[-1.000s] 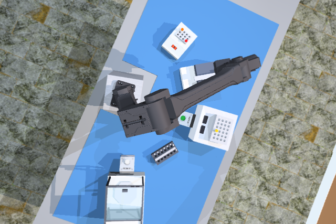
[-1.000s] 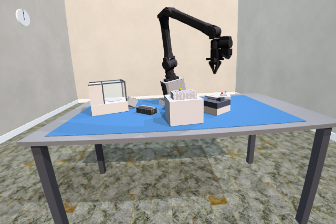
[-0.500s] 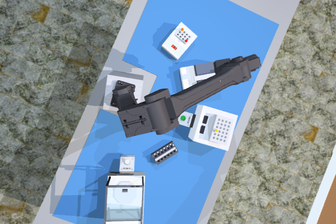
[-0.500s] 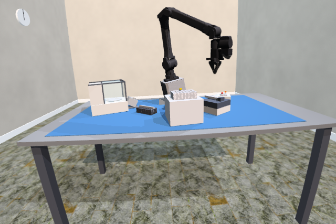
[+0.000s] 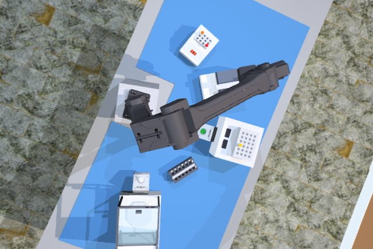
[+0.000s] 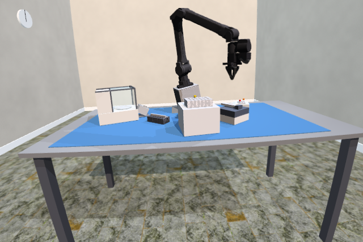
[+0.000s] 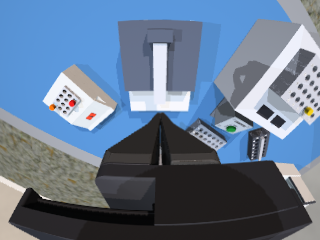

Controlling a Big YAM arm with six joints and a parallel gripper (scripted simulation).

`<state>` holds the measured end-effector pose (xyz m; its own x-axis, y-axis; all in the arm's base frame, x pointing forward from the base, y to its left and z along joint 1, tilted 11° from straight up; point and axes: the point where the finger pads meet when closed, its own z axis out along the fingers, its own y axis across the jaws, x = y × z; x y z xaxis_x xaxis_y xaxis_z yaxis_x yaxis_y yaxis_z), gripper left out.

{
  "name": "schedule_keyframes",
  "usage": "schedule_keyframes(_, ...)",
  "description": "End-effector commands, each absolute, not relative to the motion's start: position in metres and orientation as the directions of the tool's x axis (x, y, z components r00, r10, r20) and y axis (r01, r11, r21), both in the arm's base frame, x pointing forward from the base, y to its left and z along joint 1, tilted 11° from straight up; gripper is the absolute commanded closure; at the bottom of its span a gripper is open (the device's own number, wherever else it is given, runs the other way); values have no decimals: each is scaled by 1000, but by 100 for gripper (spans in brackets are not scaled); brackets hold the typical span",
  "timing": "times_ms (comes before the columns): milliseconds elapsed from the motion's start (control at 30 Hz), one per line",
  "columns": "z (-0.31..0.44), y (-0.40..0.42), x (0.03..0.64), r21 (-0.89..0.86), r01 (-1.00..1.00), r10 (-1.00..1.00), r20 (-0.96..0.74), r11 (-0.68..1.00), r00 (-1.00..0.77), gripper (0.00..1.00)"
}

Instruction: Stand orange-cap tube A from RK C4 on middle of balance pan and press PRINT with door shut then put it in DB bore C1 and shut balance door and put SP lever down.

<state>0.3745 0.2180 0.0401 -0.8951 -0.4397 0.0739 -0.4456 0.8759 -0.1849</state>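
Observation:
The orange-capped tube (image 5: 201,32) (image 7: 52,107) stands in the dry block (image 5: 187,50) (image 7: 100,102), in the back-left bore, C1. My gripper (image 6: 232,78) (image 7: 160,118) is shut and empty, pointing down high above the front end of the spectrophotometer (image 5: 227,75) (image 6: 234,111) (image 7: 135,65). The white SP lever (image 5: 226,84) (image 6: 229,105) (image 7: 160,70) runs along its top towards its front; I cannot tell its exact tilt. The balance's door (image 5: 137,223) covers the glass box, its dark handle near the front edge. The white PRINT key (image 5: 140,179) is on the sloping front. The green lamp is not distinguishable.
A red-capped tube (image 5: 206,45) (image 7: 72,103) stands in the dry block. The rack (image 7: 212,142) lies right of the SP, hidden under my arm in the top view. The mixer (image 5: 217,148) (image 6: 200,122) holds a yellow-capped tube (image 5: 240,145) (image 7: 309,111). The black magnet block (image 5: 182,169) (image 6: 158,119) lies beyond.

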Motion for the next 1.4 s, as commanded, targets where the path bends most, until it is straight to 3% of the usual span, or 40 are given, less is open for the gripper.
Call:
schedule_keyframes(0, 59, 239, 394, -174, -436, -440, 17, 883, -898, 100)
schedule_keyframes(1133, 59, 239, 394, -174, -436, -440, 17, 883, -898, 100)
schedule_keyframes(1367, 13, 207, 369, -180, -441, -436, 66, 879, -897, 100)
